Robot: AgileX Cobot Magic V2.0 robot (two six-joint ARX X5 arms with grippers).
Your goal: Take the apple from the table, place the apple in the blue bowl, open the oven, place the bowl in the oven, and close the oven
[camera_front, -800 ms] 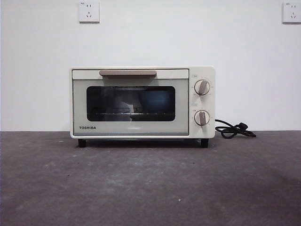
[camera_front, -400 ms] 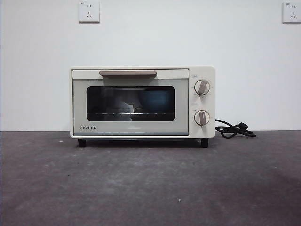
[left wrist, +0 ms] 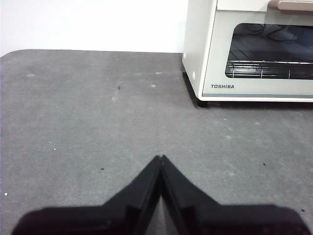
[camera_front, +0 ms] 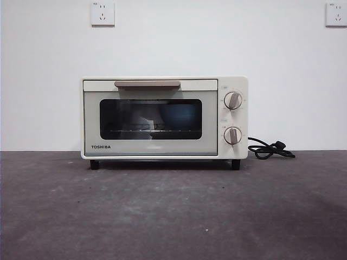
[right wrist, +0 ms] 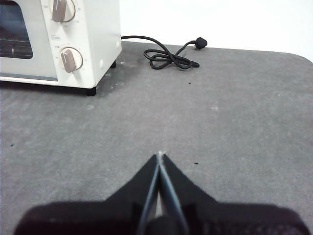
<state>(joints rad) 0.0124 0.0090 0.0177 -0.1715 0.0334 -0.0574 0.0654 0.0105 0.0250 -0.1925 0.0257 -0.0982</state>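
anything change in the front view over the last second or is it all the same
Nothing visibly changed. The oven stands in the same place on the table with its door shut, something pale blue shows dimly behind the glass as before, and the power cord lies coiled beside it as before. No arm comes into the front view in any of the pictures. Now the left gripper and the right gripper are shut and empty above bare table.

Black power cord lies in a loose coil against the foot of the wall, at about 3 o'clock in the front view; its plug rests at the far end of the coil. White wall behind. Two white wall sockets: one at 11 o'clock, the other at 2 o'clock, cut by the frame edge.
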